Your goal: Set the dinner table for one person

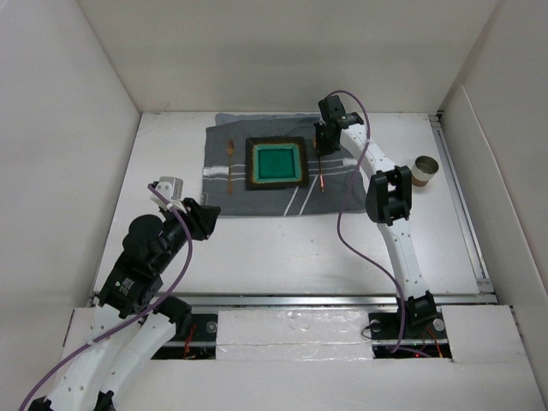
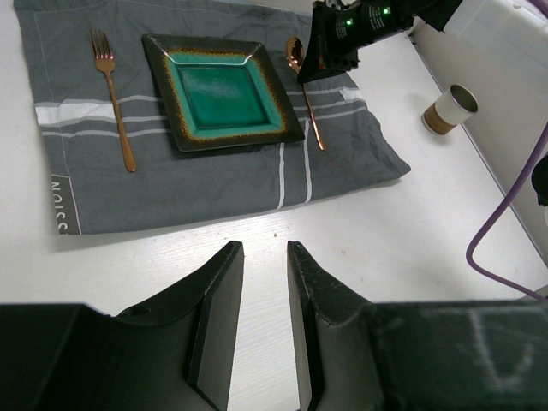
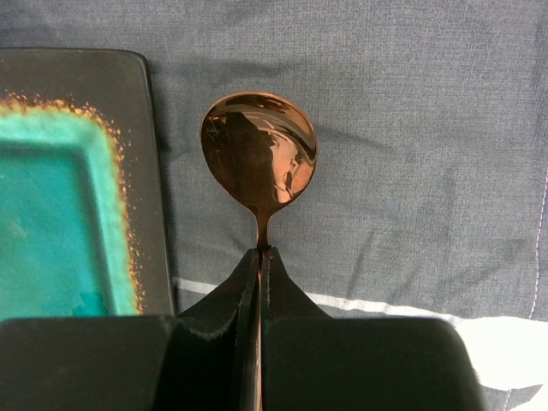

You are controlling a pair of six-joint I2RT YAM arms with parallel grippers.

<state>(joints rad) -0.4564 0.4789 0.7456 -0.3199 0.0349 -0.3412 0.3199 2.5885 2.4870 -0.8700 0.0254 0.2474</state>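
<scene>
Your right gripper (image 3: 259,253) pinches the copper spoon (image 3: 259,150) just right of the plate (image 3: 68,171); your left gripper (image 2: 265,253) hangs empty, jaws apart

A grey cloth mat (image 1: 265,202) with white stripes lay spread before me, rumpled at its near right corner. In its middle sat a square plate (image 1: 276,163), dark-rimmed, teal inside an amber-speckled border. Left of the plate I saw a copper fork (image 1: 230,163) flat on the mat, tines to the far edge. Just right of the plate was a copper spoon (image 3: 259,150), bowl up and farthest from me. A brown-and-white cup (image 1: 424,169) stood well off to my right, clear of the mat.
</scene>
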